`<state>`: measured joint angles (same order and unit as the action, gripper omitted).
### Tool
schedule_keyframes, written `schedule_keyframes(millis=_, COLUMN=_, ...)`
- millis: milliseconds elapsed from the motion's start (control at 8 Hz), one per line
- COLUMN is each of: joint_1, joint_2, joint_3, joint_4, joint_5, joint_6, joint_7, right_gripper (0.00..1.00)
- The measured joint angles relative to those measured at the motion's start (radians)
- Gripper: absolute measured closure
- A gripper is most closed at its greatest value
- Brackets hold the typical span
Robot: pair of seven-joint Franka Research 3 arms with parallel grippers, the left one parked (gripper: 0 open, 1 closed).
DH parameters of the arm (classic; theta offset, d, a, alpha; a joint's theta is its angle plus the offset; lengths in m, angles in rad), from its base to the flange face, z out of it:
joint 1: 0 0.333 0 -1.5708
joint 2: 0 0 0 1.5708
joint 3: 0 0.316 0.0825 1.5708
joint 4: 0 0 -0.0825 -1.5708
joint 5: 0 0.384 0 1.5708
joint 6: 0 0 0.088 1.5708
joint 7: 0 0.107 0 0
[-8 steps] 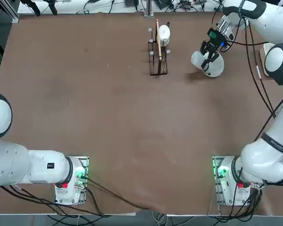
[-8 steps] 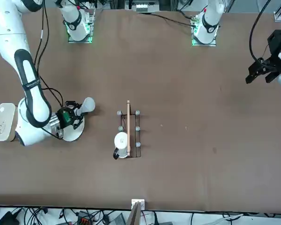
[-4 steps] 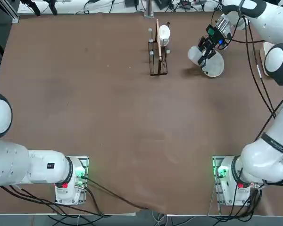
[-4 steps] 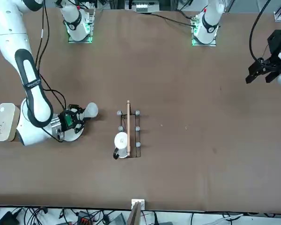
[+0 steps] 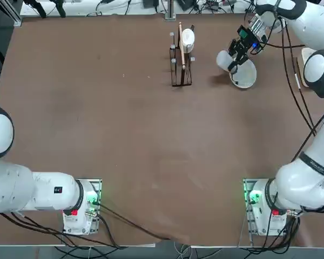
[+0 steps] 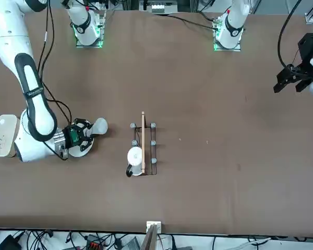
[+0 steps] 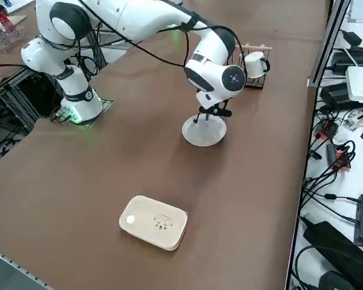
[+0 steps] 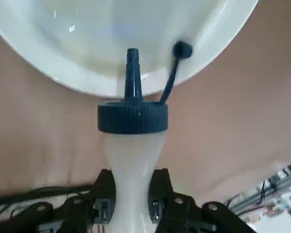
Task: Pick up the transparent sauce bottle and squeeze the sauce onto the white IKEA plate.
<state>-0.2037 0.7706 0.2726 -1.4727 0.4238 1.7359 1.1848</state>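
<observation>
Right claw pinching transparent sauce bottle waist, tilting nozzle over white IKEA plate rim near desk's far right corner, aiming sauce inside.

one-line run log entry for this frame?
phase: squeeze | right gripper: shut on sauce bottle, tilted, nozzle over white plate | sauce: none visible on plate

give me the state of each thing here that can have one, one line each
right gripper: shut on the transparent sauce bottle, over the plate's edge
transparent sauce bottle: held, squeezed in at the waist, tipped nozzle toward the plate, tethered cap plug hanging off
white IKEA plate: flat on the table, no sauce visible on it
wire rack: upright, holding a white round piece
white rounded-rectangle dish: lying flat, untouched
</observation>
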Motion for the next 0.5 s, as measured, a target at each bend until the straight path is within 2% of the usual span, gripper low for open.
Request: schedule_keyframes(millis=500, joint_1=0.077, joint_2=-0.008, joint_3=0.005, joint_4=0.06, joint_5=-0.223, joint_6=0.0, joint_7=0.12, right_gripper=0.63)
